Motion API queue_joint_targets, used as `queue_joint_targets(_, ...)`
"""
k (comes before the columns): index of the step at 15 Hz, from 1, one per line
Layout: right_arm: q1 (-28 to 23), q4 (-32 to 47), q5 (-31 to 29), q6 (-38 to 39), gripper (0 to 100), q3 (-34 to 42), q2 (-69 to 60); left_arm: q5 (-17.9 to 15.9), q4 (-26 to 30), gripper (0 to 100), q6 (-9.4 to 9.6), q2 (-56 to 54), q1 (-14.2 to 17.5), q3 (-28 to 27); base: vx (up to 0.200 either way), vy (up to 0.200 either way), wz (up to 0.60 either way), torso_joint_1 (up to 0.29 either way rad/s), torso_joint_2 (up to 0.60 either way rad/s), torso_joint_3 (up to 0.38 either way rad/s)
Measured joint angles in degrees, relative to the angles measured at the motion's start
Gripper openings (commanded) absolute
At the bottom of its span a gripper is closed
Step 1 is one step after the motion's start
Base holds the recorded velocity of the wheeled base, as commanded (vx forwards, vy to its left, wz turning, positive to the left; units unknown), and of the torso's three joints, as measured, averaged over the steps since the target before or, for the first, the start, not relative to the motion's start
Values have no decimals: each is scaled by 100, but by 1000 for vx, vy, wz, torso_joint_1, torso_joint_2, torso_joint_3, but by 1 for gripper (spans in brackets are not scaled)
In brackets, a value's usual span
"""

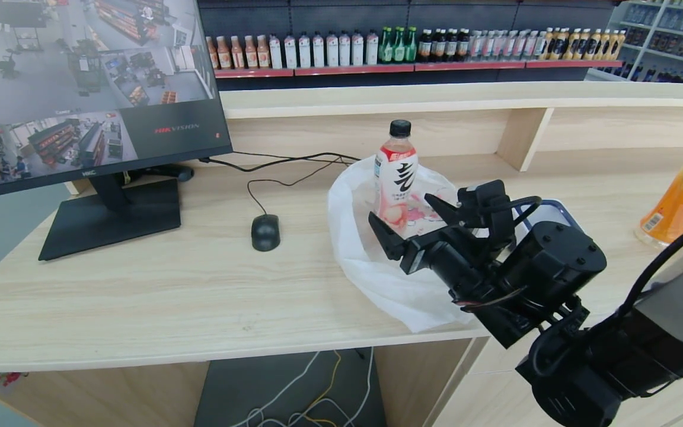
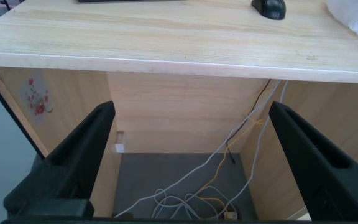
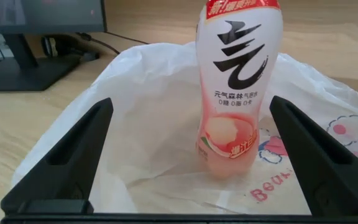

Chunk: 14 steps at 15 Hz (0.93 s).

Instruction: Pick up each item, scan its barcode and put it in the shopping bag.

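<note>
A pink peach-drink bottle (image 1: 395, 172) with a black cap stands upright inside the white shopping bag (image 1: 353, 237) on the wooden counter. My right gripper (image 1: 405, 212) is open just in front of the bottle, its fingers apart and holding nothing. In the right wrist view the bottle (image 3: 238, 93) stands between and beyond the two black fingers (image 3: 67, 162), on the bag (image 3: 148, 124). My left gripper (image 2: 191, 155) is open and empty, low in front of the counter's front edge (image 2: 166, 59), facing the space under the counter.
A monitor (image 1: 80, 89) on its stand fills the counter's left, with a black mouse (image 1: 265, 231) and its cable beside it. An orange drink bottle (image 1: 682, 198) stands at the far right. A raised shelf (image 1: 436, 95) runs along the back. Loose cables (image 2: 191, 193) hang under the counter.
</note>
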Motion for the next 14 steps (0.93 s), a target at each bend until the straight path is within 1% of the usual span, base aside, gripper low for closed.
queue_joint_targets(6,85,-6,-1,9,100,302,-293,0,-2,100,-9,0,2,2,-200,0,0,1,2,2)
queue_joint_targets(13,71,5,5,20,100,777,-669,0,-2,100,2,0,2,2,0,0,0,0,0,0)
queue_joint_targets(14,72,0,2,20,100,833,-712,0,0,100,-4,0,2,2,0,-200,0,7,2,2)
